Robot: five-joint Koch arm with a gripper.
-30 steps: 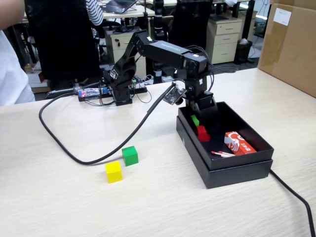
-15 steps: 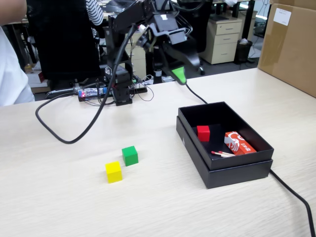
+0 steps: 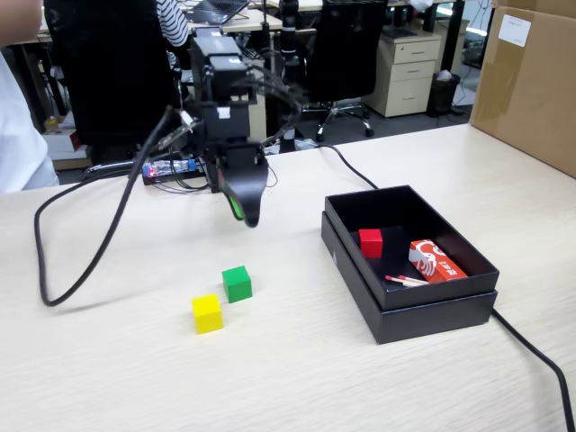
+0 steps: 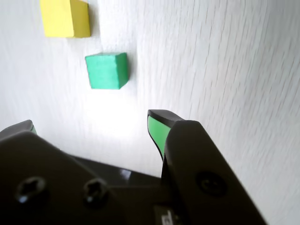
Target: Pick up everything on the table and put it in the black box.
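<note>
The green cube [image 3: 237, 283] and the yellow cube [image 3: 207, 313] sit close together on the pale wood-grain table [image 3: 297, 378]. In the wrist view the green cube [image 4: 107, 70] lies ahead of the jaws and the yellow cube [image 4: 65, 18] is beyond it at the top edge. The red cube [image 3: 371, 242] lies inside the black box [image 3: 432, 315] at the right. My gripper [image 3: 245, 205] hangs in the air above the table, behind the green cube, open and empty; its jaws stand wide apart [image 4: 91, 123].
An orange-red and white packet [image 3: 436, 259] and thin red-tipped sticks [image 3: 407, 281] lie in the black box. A black cable [image 3: 81, 270] loops over the table at the left; another [image 3: 531, 351] runs past the box. A brown carton [image 3: 531, 81] stands at the far right.
</note>
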